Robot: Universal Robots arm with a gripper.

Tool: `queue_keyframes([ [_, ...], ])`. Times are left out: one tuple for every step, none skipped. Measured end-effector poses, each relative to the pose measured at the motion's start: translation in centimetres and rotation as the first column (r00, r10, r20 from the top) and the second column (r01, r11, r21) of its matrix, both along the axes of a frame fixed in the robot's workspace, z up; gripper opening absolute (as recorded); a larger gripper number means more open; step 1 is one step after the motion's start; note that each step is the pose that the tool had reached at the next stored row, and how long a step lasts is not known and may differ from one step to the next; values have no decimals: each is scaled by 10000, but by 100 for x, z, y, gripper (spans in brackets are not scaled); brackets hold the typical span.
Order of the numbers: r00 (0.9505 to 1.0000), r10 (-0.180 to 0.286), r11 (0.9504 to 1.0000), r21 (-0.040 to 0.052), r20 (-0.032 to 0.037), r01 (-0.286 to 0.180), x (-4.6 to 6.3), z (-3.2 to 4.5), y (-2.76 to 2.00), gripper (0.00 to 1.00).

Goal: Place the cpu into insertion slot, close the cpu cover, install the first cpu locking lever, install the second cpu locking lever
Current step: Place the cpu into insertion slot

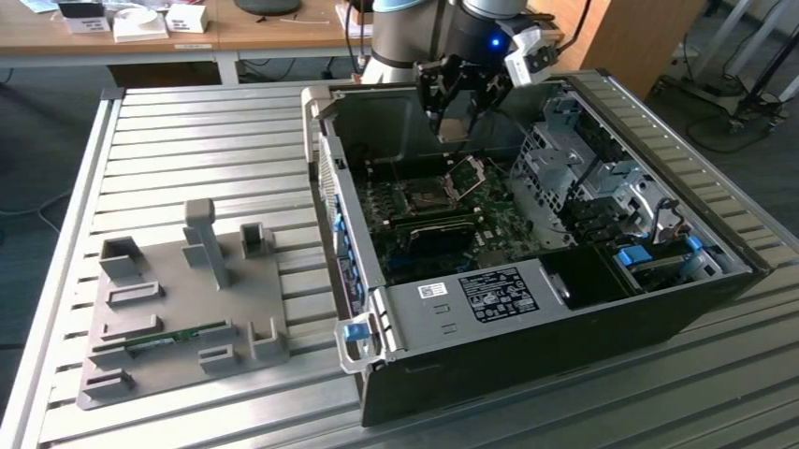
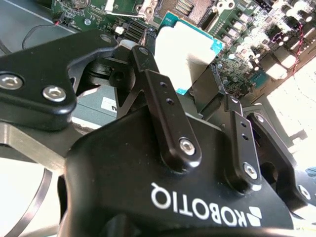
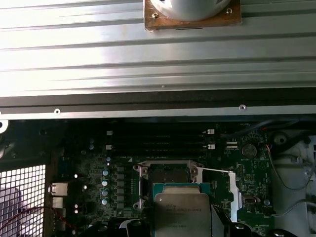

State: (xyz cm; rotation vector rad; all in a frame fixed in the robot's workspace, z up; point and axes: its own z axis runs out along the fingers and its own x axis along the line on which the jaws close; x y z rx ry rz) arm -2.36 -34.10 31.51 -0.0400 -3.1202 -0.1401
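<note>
Ribbed metal table (image 1: pixel 200 140), open computer case (image 1: pixel 525 374): holding the cpu (image 3: pixel 181 215) pinched in the gripper (image 1: pixel 451 120) above the insertion slot (image 3: pixel 165 174) beside the raised cpu cover (image 1: pixel 470 176); might land tilted or offset, jamming against its rim.

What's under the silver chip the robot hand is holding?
Below the cpu sits the green motherboard, with the insertion slot partly showing its metal rim and dark recess. The cpu covers the slot's other part.

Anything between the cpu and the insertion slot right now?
Nothing visible. The gripper holds the cpu in the air above the open insertion slot. The cpu cover stands tilted up at the slot's edge toward the exterior view's right, off the recess.
</note>
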Motion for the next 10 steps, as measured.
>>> queue_keyframes([
  [10000,0,10000,0,0,0,0,-10,0,54],
  [10000,0,10000,0,0,0,-1,-21,0,54],
  [10000,0,10000,-1,-1,0,-1,-32,0,54],
  [10000,0,10000,0,0,0,-1,-44,0,54],
  [10000,0,10000,0,0,0,-2,-55,0,54],
  [10000,0,10000,0,0,0,-2,-65,0,54],
  [10000,0,10000,0,0,0,-2,-75,0,54],
  [10000,0,10000,0,0,0,-2,-83,0,54],
  [10000,0,10000,-1,1,0,-2,-89,0,54],
  [10000,0,10000,-3,0,0,-2,-92,0,54],
])
